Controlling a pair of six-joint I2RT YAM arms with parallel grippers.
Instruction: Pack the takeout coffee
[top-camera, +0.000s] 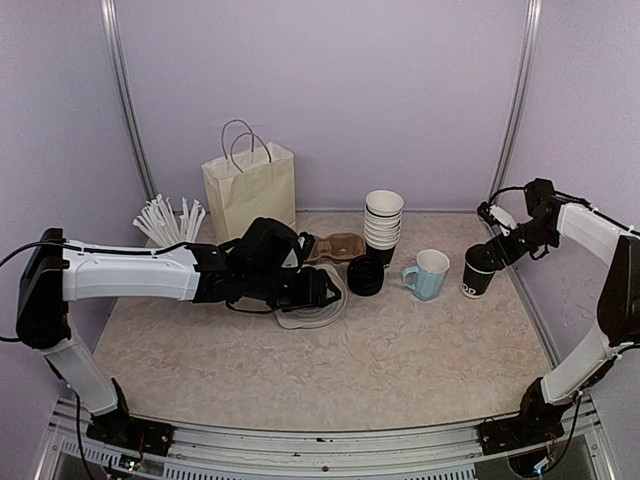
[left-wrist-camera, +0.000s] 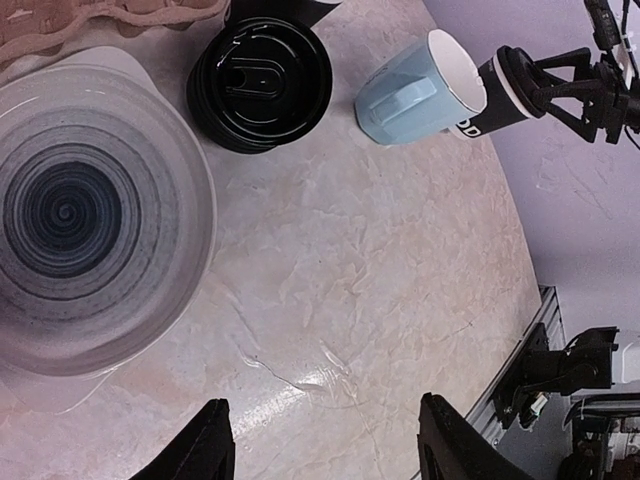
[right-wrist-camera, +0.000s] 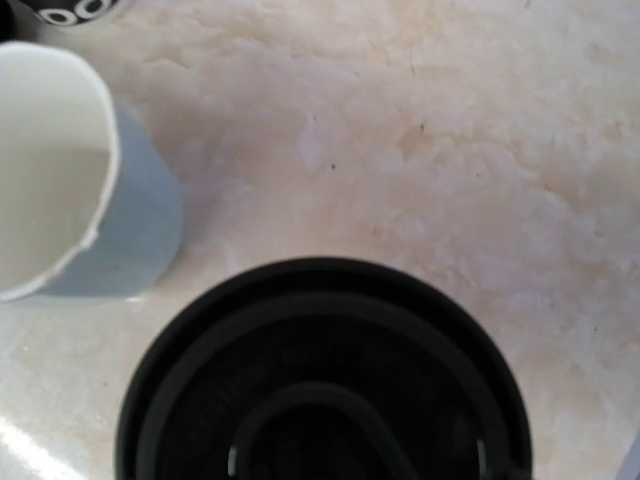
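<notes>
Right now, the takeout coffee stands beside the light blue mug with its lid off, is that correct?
Not quite: the takeout coffee has its black lid on, as the right wrist view shows. It does stand beside the light blue mug.

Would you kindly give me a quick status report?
Left gripper open, empty. Right gripper straddling lid of takeout coffee, grip unconfirmed. Blue mug close beside it.

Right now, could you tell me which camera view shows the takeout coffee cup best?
The top external view: the takeout coffee cup shows its side and lettering, standing right of the blue mug. The left wrist view shows it small, partly behind the mug. The right wrist view shows only its lid.
</notes>
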